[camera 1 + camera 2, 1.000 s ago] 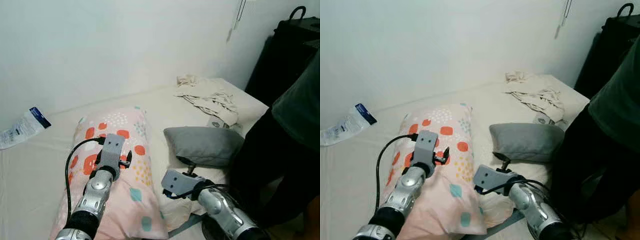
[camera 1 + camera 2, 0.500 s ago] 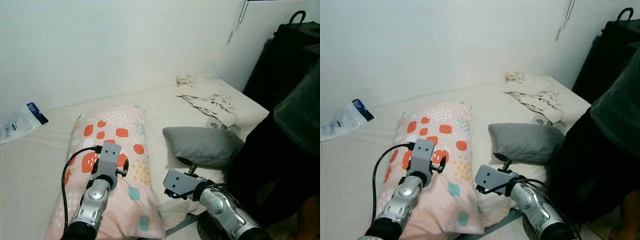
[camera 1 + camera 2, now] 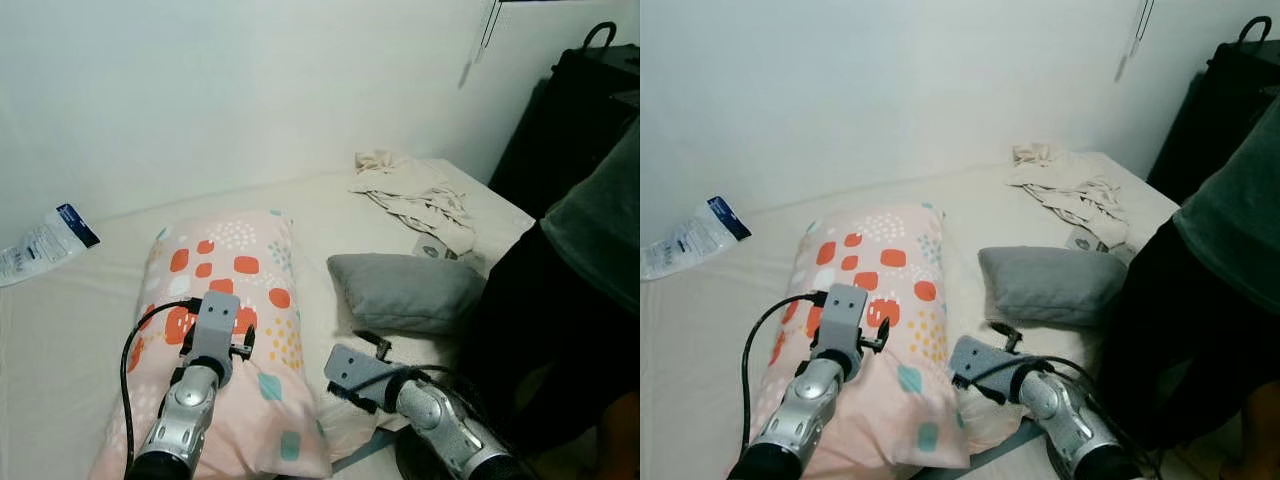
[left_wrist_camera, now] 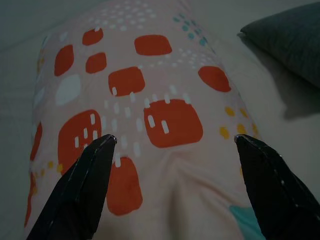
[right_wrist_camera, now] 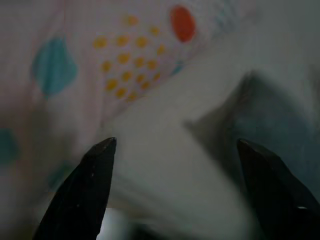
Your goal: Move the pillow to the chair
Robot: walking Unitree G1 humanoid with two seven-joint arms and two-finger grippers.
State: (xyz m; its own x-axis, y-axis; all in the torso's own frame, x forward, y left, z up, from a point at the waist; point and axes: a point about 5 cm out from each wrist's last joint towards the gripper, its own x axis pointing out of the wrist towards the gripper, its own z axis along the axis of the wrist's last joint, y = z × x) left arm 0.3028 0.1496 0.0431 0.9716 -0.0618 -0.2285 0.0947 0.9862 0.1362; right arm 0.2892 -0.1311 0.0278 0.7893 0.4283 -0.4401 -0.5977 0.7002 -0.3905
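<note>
A pink pillow (image 3: 250,275) with orange, teal and yellow spots lies lengthwise on the bed (image 3: 80,330). My left arm (image 3: 190,400) reaches over its near half. In the left wrist view my left gripper (image 4: 173,139) hovers open just above the pillow (image 4: 150,85), its fingers (image 4: 85,185) spread wide and holding nothing. My right arm (image 3: 425,405) is low at the bed's near edge, beside the pillow's right corner. My right gripper (image 5: 176,141) is open too, facing the pillow's side (image 5: 75,65) and the white sheet.
A grey pillow (image 3: 405,290) lies right of the pink one. Crumpled white cloth (image 3: 415,195) sits at the bed's far right, a white and blue packet (image 3: 45,245) at far left. A person in dark clothes (image 3: 580,300) stands close on the right, by black furniture (image 3: 585,100).
My left gripper has drawn back toward me along the pink pillow. The right gripper has sunk slightly by the bed's edge. The view shifted a little.
</note>
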